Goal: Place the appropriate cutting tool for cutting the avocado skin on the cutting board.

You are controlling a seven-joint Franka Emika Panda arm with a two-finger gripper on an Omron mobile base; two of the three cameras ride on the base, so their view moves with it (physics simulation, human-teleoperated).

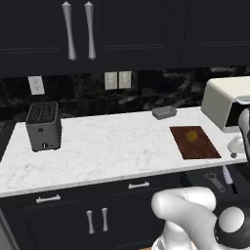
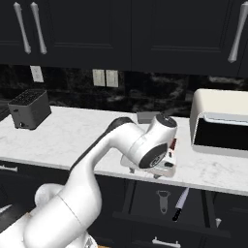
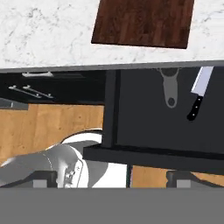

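1. We're hanging over the open drawer [image 3: 175, 131] below the counter [image 1: 97, 146]. It's pulled out, we'd judge, so the tools inside can be reached from above.
2. Two tools lie in it: one knife [image 3: 199, 92] at about two o'clock in the hand view, blade up toward the counter edge and black handle toward us, and one grey peeler [image 3: 169, 87] just beside it at one o'clock. They lie apart, not touching.
3. For cutting avocado skin we judge the knife is the one to take. It lies flat on the drawer floor, so a pick from above across the handle looks sensible.
4. One cutting board [image 3: 142, 22] sits at twelve o'clock in the hand view, flat on the marble right behind the drawer, so the carry is short.
5. One avocado [image 1: 192, 136] rests on the board in the left base view.
6. The gripper [image 3: 111, 178] holds nothing, both dark tips set wide apart at the bottom of the hand view.
7. Elsewhere on the counter: one toaster [image 1: 43, 126] at nine o'clock, one small grey block [image 1: 164, 113] by the wall, one white microwave [image 2: 222, 127].
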